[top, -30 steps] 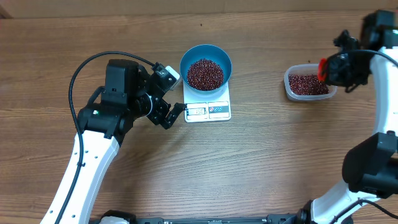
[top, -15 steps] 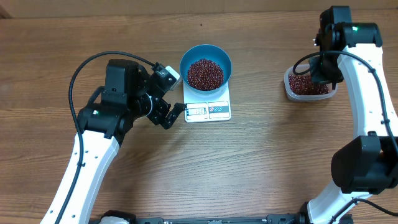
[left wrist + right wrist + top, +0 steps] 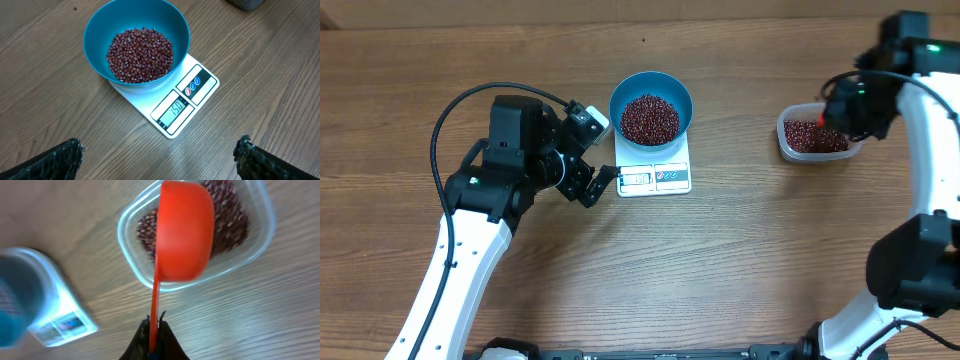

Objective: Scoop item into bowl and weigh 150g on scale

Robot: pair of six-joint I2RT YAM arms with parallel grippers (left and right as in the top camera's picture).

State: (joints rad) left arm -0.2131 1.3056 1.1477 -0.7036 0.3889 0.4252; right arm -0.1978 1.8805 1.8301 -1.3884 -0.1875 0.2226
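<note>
A brown wood-grain table [image 3: 740,250] fills every view; one blue bowl [image 3: 616,105], holding one heap of red-brown beans [image 3: 650,118], is seated on one white scale [image 3: 660,178], whose display reads 150; more beans lie in one clear tub [image 3: 785,135]; the left gripper [image 3: 159,150] is spread wide and empty near the scale; the right gripper [image 3: 155,330] is clamped on the handle of one red scoop [image 3: 182,230] above the tub.

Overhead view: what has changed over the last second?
The right pincer, shut on the scoop handle throughout, swung about over the tub and ended slightly further left, scoop above the tub. Nothing was picked up or released. The left pincer stayed open beside the scale; the bowl, its beans and the scale did not move.
</note>
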